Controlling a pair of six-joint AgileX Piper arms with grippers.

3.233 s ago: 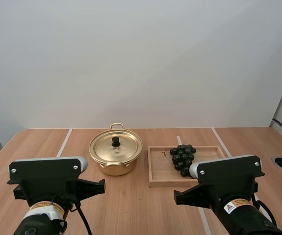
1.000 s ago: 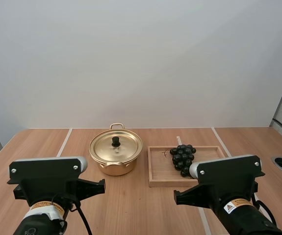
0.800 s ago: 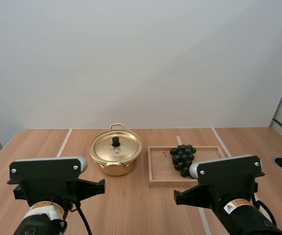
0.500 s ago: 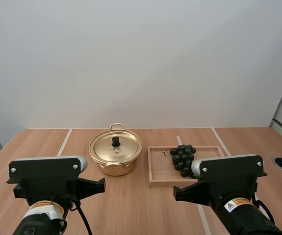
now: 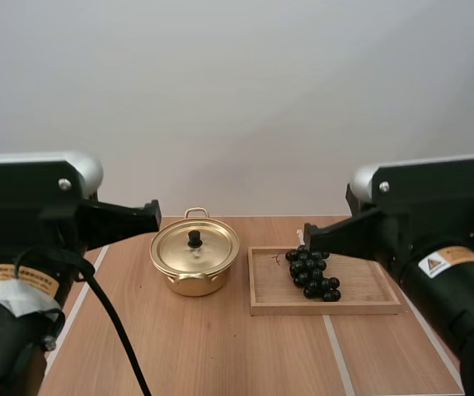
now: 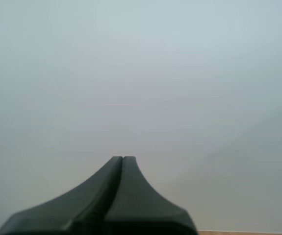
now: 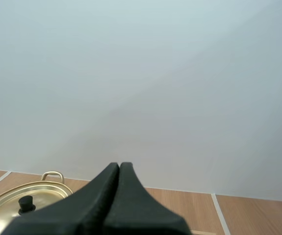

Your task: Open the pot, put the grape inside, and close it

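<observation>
The gold pot (image 5: pixel 194 272) sits on the counter (image 5: pixel 220 351) with its lid (image 5: pixel 210 247) on, knob (image 5: pixel 194 238) upward and free to take from above. The grapes (image 5: pixel 311 271) lie in the wooden tray (image 5: pixel 368 285) just beside it, so opening likely comes first. The left gripper (image 6: pixel 122 159) and the right gripper (image 7: pixel 119 166) are each pressed together on nothing, held high and well back, with nothing barring the way.

Our left arm (image 5: pixel 30 206) and right arm (image 5: pixel 426 214) held high, our left claw (image 6: pixel 122 157) pressed together, our right claw (image 7: pixel 119 164) likewise, both empty
</observation>
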